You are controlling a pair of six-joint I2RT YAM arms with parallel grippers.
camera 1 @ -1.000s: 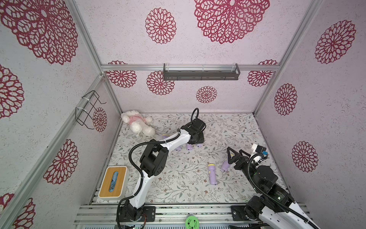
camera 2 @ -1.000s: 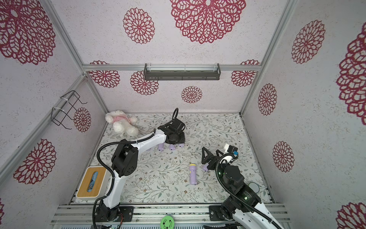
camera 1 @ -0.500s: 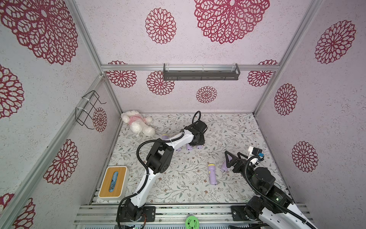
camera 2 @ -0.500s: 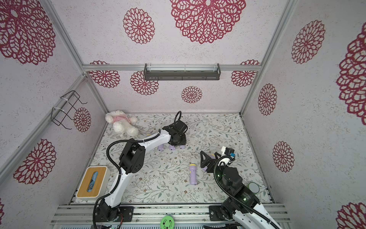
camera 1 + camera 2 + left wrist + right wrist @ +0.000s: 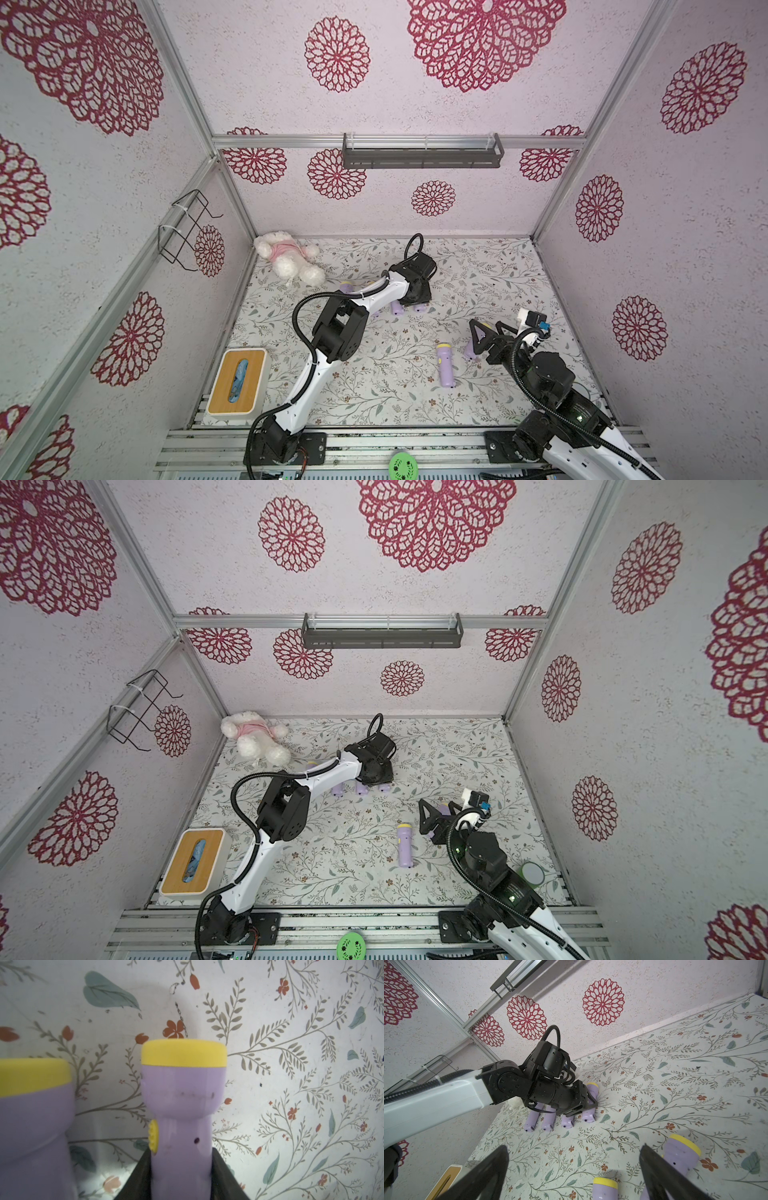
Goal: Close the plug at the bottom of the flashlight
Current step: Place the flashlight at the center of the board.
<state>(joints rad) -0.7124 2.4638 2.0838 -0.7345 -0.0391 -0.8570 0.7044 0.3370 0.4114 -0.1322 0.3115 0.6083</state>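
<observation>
One purple flashlight (image 5: 182,1105) sits tight between the left gripper (image 5: 588,1103) jaws, nearly closed on it, at the end of a row of flashlights (image 5: 548,1123), right gripper (image 5: 574,1147) jaws wide open, holding nothing

The lilac plastic flashlight (image 5: 180,1105) (smooth, matt, faintly scuffed) lies on a matt floral-printed mat (image 5: 291,1012).
</observation>
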